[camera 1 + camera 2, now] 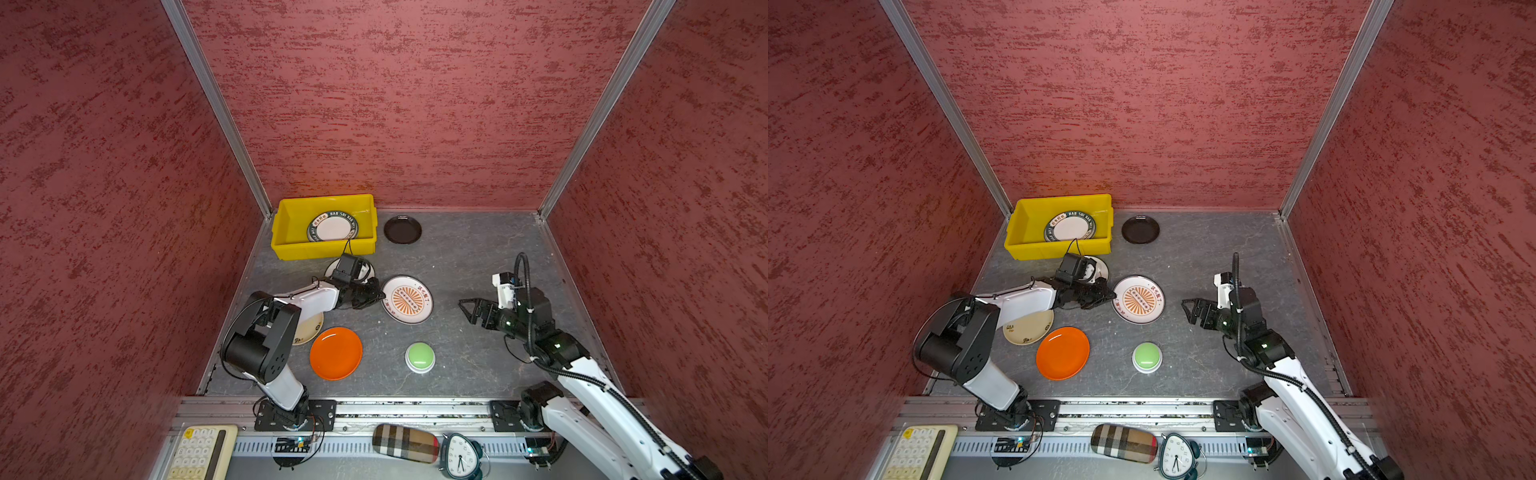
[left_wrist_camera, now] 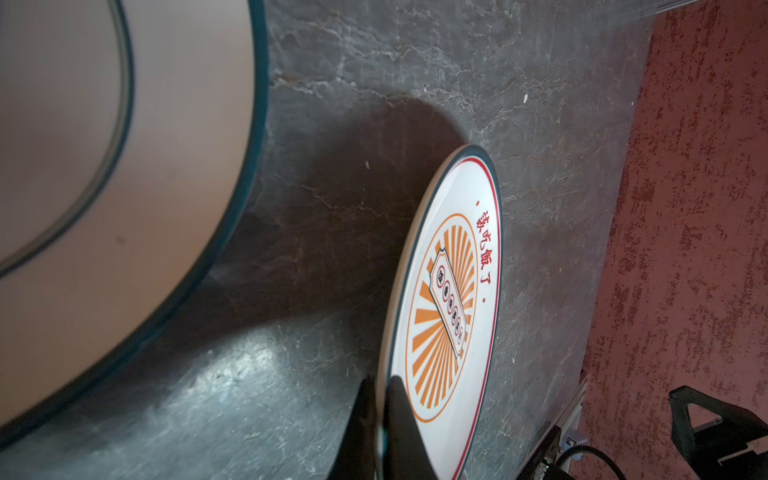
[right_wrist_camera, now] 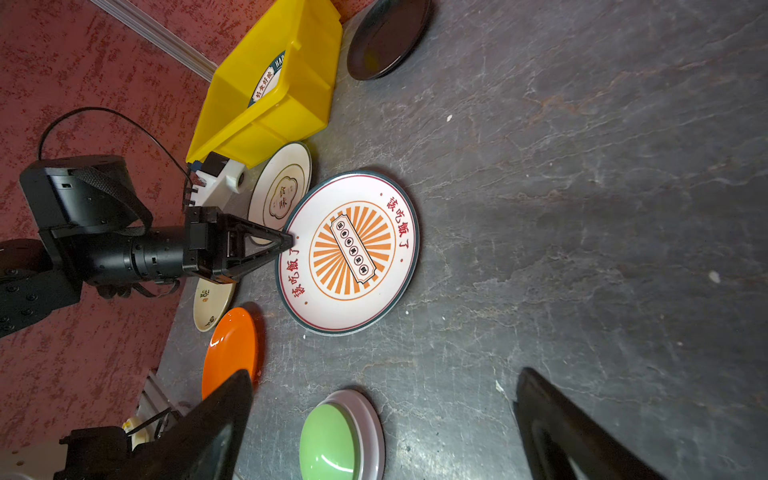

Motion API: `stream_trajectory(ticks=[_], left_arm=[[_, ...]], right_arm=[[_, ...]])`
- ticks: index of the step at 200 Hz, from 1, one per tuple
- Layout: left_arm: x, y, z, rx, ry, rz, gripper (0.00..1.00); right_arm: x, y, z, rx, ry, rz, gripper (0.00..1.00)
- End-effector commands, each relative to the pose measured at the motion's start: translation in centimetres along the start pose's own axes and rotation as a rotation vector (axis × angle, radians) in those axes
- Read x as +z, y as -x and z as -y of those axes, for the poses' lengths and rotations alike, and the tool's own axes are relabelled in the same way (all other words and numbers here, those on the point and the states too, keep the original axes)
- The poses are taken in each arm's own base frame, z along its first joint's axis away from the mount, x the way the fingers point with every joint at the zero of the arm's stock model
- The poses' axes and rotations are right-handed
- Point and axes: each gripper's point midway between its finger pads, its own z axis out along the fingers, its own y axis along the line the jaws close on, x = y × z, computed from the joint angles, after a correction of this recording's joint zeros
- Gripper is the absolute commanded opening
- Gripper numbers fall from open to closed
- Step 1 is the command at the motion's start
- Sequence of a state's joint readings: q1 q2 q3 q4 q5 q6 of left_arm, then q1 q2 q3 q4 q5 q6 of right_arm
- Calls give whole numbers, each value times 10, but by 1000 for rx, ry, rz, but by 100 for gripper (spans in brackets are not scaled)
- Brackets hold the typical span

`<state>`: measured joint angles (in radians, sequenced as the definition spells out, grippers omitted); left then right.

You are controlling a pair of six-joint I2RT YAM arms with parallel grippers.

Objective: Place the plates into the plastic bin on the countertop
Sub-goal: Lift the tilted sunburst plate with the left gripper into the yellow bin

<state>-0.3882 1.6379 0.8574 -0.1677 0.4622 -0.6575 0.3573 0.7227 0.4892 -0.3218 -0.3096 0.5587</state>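
The left pincer (image 3: 289, 241) clamps the sunburst plate (image 3: 353, 249) by its rim. The lift must clear the wall of the bin (image 3: 266, 124). The right pincer (image 3: 384, 376) stands wide and empty.

In a top view, the left arm (image 1: 307, 297) covers most of a round cream plate (image 1: 312, 332). Its wrist camera (image 1: 348, 266) hides much of a white dark-rimmed plate (image 1: 331, 269) at six o'clock from the yellow plastic bin (image 1: 324, 249).

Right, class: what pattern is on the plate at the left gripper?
The plate: orange sunburst, red characters by its rim; clearest in the right wrist view.
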Motion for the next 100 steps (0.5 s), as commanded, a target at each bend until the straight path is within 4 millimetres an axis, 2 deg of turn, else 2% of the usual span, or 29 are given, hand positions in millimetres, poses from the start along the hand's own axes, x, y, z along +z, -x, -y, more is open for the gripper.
stream_trajectory(ticks=[1, 48, 100], left_arm=[[-16, 18, 14, 27, -13, 55, 0], [-37, 44, 34, 40, -49, 125, 0], [-57, 64, 44, 32, -84, 190, 0]], right_arm=[[-3, 4, -2, 5, 12, 29, 99], [-6, 3, -2, 4, 13, 34, 99], [-8, 4, -4, 8, 25, 44, 99]])
